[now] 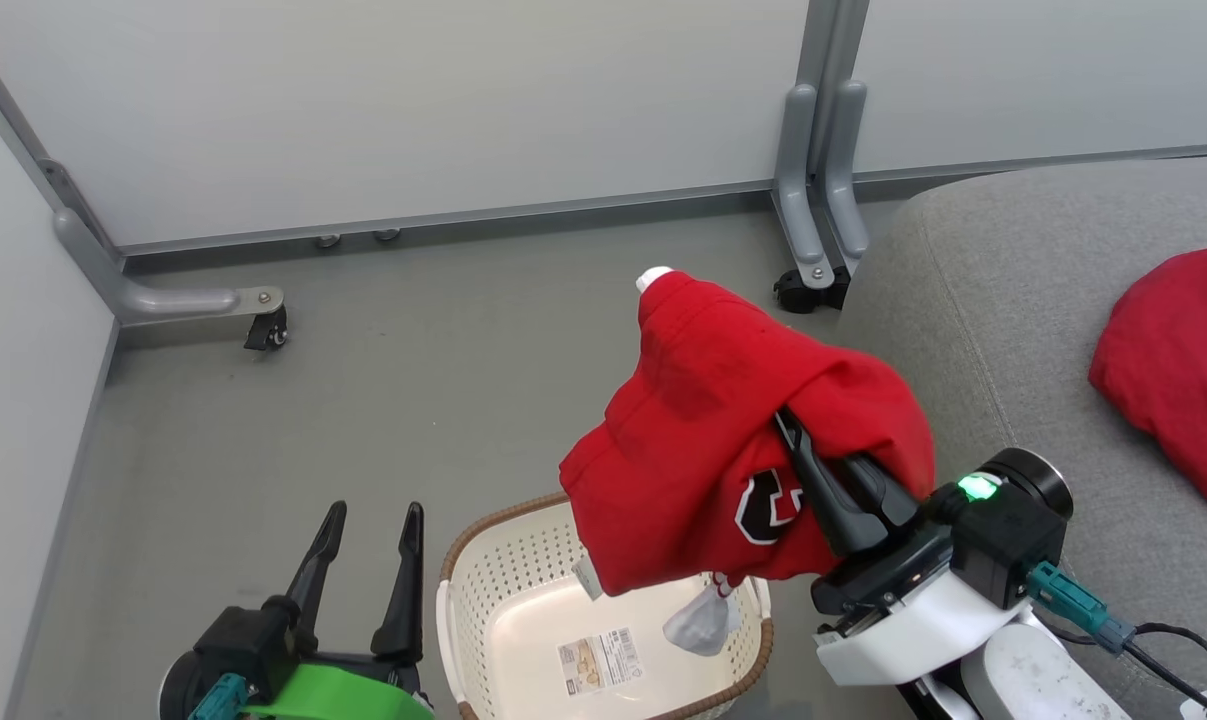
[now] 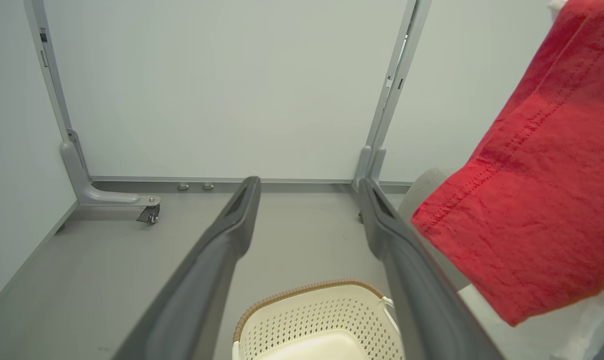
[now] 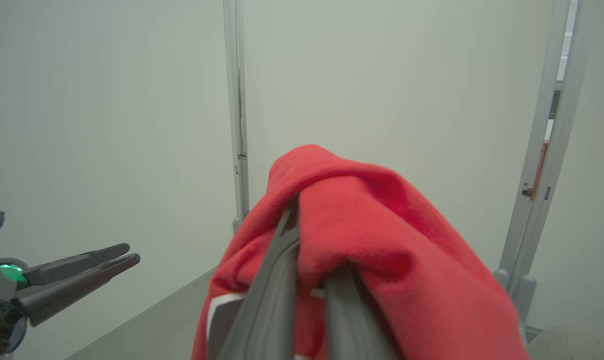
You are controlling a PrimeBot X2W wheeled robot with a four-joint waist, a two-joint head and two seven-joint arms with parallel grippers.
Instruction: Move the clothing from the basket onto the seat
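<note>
Grey floor (image 1: 413, 380), white panels (image 1: 413, 100) behind. Right claw (image 1: 798, 440) clamped on emblem garment (image 1: 693, 420), held above basket (image 1: 483, 590) at bottom centre. Left claw (image 1: 375, 512) wide open, empty, lower left.

The right gripper (image 1: 803, 440) is raised above the right side of the basket (image 1: 483, 530), fingers pinched together on a red garment (image 1: 693, 440), its white wrist slanting up-left. The left gripper (image 1: 375, 510) sits just left of the basket, fingers spread wide, holding nothing.
</note>
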